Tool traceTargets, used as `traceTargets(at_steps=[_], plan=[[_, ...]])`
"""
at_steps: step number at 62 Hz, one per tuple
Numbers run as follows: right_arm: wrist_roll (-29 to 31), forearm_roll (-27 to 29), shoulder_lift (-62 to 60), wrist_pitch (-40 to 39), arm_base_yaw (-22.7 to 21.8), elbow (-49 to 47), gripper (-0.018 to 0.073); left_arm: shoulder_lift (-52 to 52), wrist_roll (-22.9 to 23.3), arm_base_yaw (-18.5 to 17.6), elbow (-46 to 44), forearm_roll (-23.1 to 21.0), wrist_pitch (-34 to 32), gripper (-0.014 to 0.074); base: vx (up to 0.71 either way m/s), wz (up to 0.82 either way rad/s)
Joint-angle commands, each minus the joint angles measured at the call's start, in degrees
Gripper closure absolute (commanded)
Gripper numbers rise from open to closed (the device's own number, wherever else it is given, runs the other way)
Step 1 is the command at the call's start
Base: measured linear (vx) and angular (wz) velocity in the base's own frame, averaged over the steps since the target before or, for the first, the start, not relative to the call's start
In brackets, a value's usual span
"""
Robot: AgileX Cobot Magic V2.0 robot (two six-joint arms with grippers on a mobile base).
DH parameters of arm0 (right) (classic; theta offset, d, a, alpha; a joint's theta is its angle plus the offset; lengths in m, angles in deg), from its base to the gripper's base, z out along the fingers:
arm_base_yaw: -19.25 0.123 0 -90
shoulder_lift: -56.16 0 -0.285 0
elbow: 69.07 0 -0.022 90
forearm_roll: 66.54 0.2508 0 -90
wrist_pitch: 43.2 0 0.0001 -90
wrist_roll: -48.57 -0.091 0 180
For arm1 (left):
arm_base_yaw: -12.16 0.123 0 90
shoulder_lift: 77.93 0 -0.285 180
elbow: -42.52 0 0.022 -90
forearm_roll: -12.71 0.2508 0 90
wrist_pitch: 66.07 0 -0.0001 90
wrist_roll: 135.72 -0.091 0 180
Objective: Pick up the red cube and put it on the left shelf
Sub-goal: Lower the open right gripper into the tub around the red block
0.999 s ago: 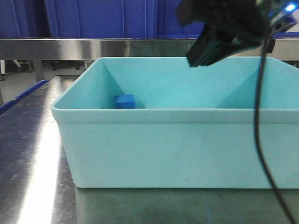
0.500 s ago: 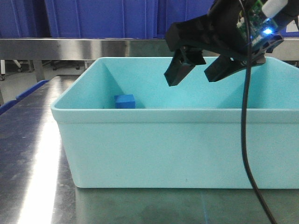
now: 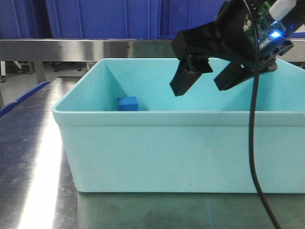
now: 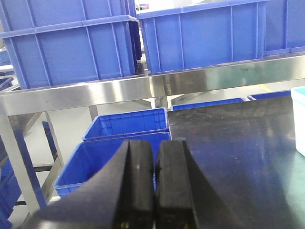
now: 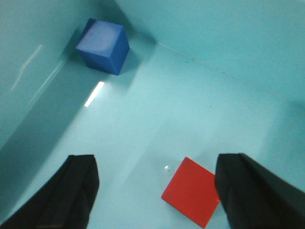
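The left gripper (image 4: 155,181) is clenched on nothing, left of the tub (image 3: 167,152), facing the shelf (image 4: 95,93). In the tub's far left corner sits a blue cube (image 3: 127,103); the red cube (image 5: 193,191) lies on the tub floor, ungrasped. The right gripper (image 3: 199,88) hangs spread above it. Grasping, lifting and shelving all seem left to do
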Motion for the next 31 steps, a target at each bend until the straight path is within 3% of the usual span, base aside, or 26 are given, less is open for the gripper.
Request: traceTargets(at_steps=[1,31], plan=[[0.2,0.2,-1.4,-2.9,-0.1,-1.9,-0.0053,-0.5,0.0,-0.1,1.3,-0.6,-4.6,0.0491,0.0,0.0],[0.2,0.2,4.8,-3.1,-0.2,-1.9,-0.0053,-0.5,0.0,-0.1,1.3,-0.6,-4.6,0.0491,0.0,0.0]])
